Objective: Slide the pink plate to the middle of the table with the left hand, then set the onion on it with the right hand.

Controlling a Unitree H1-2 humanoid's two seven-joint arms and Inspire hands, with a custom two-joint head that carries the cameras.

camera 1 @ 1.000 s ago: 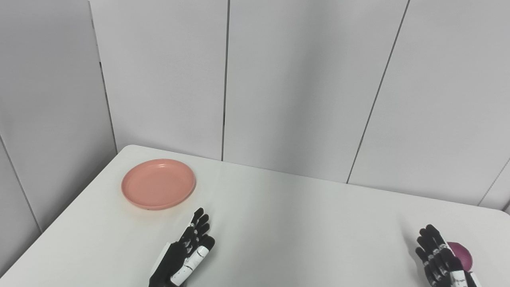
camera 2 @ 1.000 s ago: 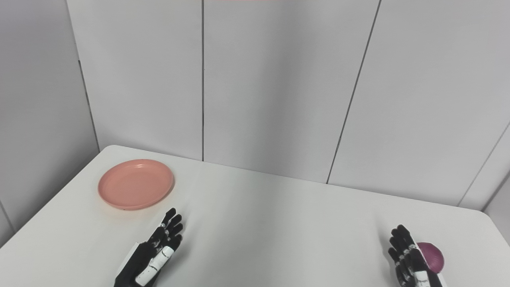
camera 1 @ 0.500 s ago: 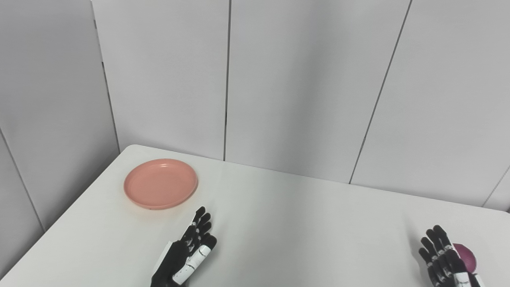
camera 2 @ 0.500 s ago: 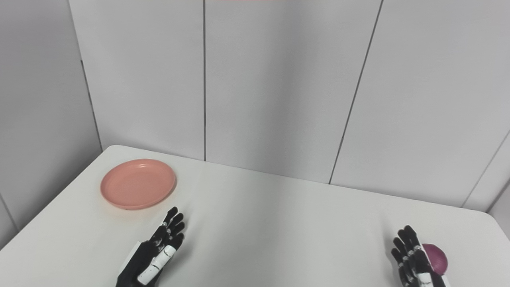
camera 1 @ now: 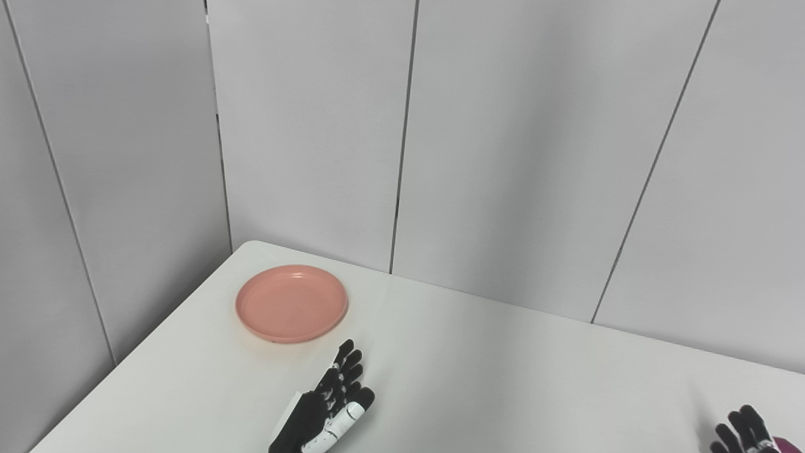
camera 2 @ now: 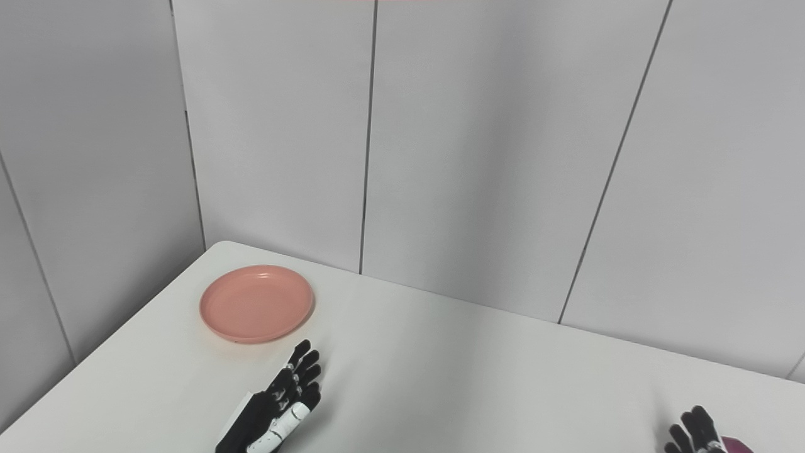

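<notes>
- The round, shallow pink plastic plate (camera 1: 292, 303) sits flat on the white tabletop (camera 1: 503, 377), in its far left corner near the grey panelled wall (camera 1: 503, 157). It is well off the middle, so by my reading the slide has not begun.
- The black-and-white left hand (camera 1: 330, 408) lies low over the tabletop on the near side of the plate. Its fingers (camera 1: 344, 365) are stretched out, slightly apart and empty, pointing up towards the plate's near right rim.
- That flat, released pose suits a push or a drag more than a pinch: a shallow plate offers little to grip, and sliding it only needs fingers laid on the rim or in the dish.
- The fingertips are close to the plate but apart from it; a strip of bare tabletop shows between them. The plate lies ahead of the hand and a little to its left.
- The black right hand (camera 2: 695, 434) shows only as fingertips at the bottom right edge. They look spread, and the hand is open overall.
- The dark purple onion (camera 2: 732, 444) is a sliver at the frame's bottom edge, just beside those fingertips on their right; whether they touch is not clear. It waits there for the second step.
</notes>
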